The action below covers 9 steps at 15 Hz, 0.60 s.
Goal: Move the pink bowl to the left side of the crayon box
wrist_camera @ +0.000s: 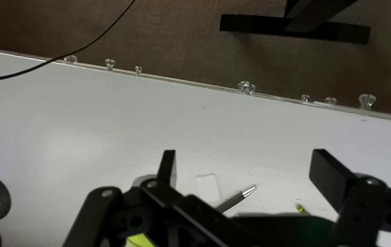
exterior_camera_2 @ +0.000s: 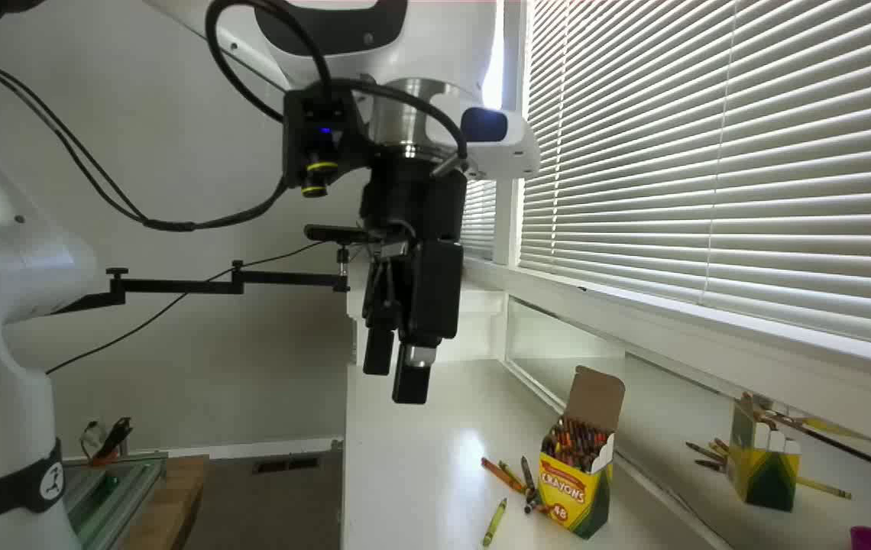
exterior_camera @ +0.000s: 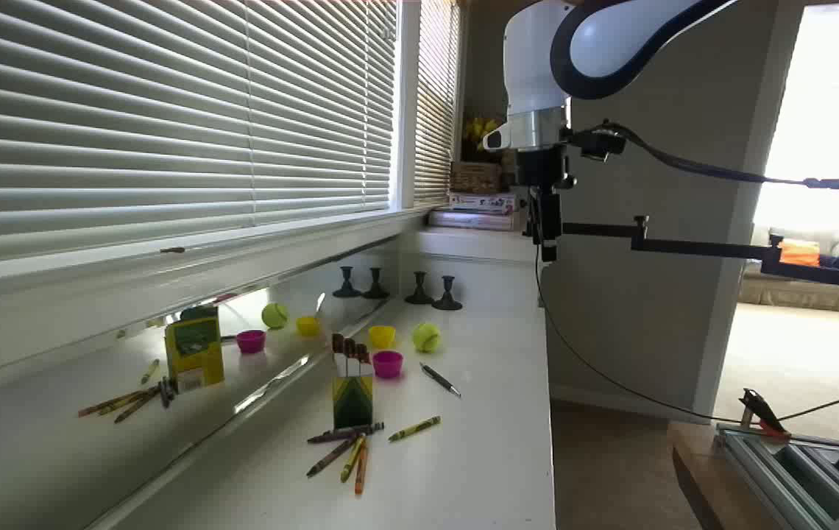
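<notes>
While the fingers are being held wide apart, with nothing being gripped between them, the pink bowl is being carried by the white surface, near the middle of the frame in an exterior view and just to the upper right of the crayon box; whether the two are touching is not being revealed. The coming move is being judged to turn on one relation: the fingers are being shown high at the upper right of that frame, and the bowl well below them and to the left, with no long axis being offered by its round shape. In the wrist view the bowl is not being shown. One pink bowl, one yellow bowl, one tennis ball, one crayon box, one pen and two candle holders are being counted, with at least five loose crayons, their exact number being hidden by overlap; the doubles at the left, being thrown by a mirror panel, are being left out.
</notes>
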{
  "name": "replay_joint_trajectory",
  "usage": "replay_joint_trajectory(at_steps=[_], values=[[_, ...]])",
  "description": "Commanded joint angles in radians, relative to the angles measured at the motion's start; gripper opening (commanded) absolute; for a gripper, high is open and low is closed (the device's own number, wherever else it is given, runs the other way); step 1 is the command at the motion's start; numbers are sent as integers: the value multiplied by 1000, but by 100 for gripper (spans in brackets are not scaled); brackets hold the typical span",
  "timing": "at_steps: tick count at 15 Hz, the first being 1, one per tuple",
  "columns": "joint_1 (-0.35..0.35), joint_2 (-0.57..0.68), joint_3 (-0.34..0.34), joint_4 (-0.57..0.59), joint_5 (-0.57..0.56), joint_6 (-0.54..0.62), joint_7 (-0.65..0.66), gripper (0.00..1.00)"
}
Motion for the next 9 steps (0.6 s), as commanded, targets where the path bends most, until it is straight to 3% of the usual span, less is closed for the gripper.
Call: replay_joint_trajectory(at_steps=[1,6,9], values=[[0,0,0,1,0,-2,0,100],[0,0,0,1,0,-2,0,100],[1,94,-12,81,38,-8,5,100]])
